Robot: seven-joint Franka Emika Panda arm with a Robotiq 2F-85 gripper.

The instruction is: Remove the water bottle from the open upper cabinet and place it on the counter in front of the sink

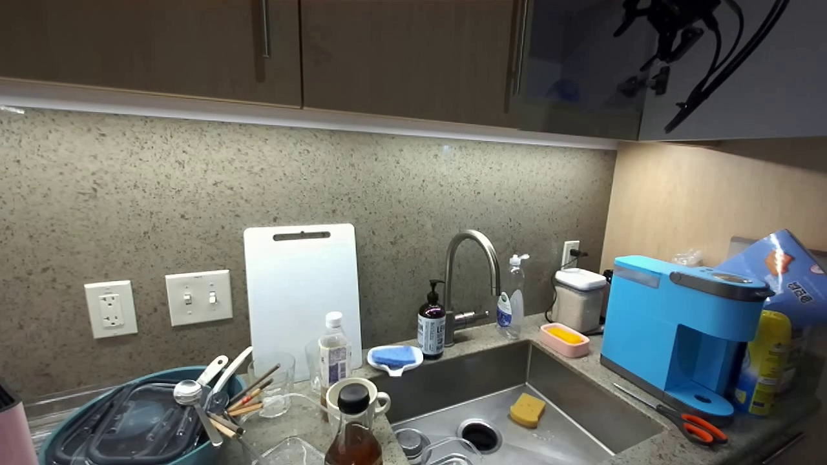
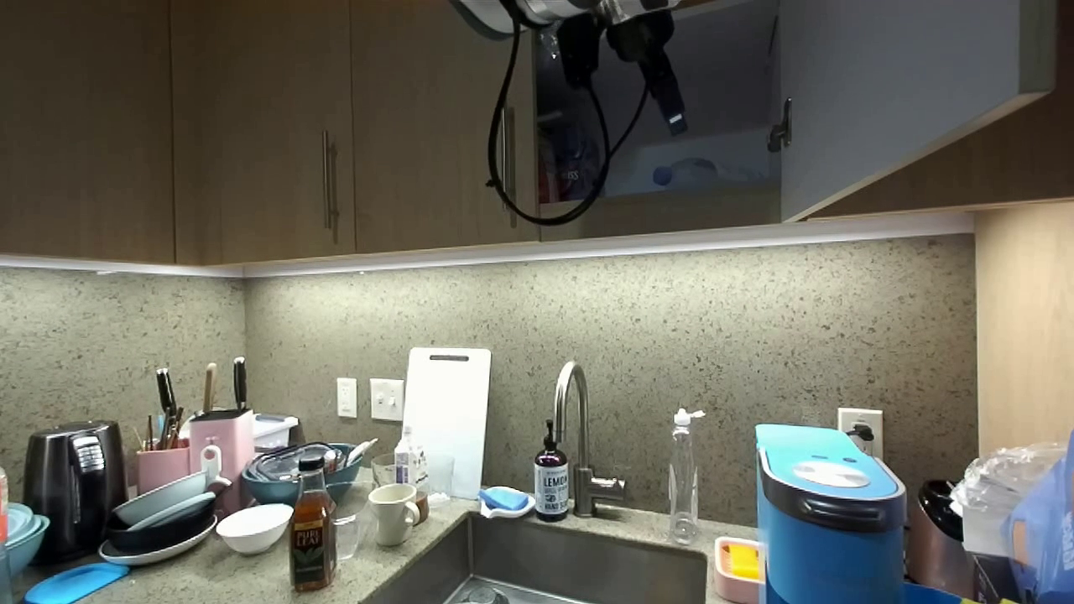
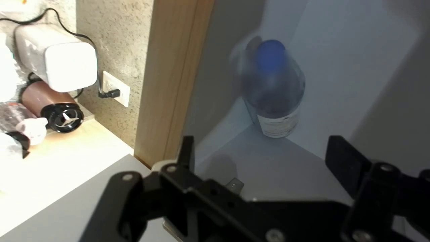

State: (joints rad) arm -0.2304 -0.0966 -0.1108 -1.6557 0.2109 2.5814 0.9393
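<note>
The water bottle point(image 3: 278, 87) is clear with a blue cap and a white label. It is inside the open upper cabinet point(image 2: 696, 210), near an inner corner in the wrist view. In an exterior view its blue cap point(image 2: 663, 174) points left and the bottle seems to lie on its side. My gripper point(image 3: 262, 141) is wide open and empty, with the bottle beyond its fingertips and apart from them. The gripper also shows at the cabinet opening in both exterior views point(image 1: 669, 32) point(image 2: 659, 75). The sink point(image 2: 587, 558) and the grey counter point(image 2: 440, 528) are below.
The open cabinet door point(image 2: 898, 101) stands out to the right. A black cable point(image 2: 495, 126) hangs in a loop from the arm. Around the sink are the faucet point(image 1: 475, 242), soap dispenser point(image 1: 431, 323), pump-top bottle point(image 1: 513, 297), blue machine point(image 1: 665, 329), scissors point(image 1: 678, 413) and tea bottle point(image 2: 312, 528).
</note>
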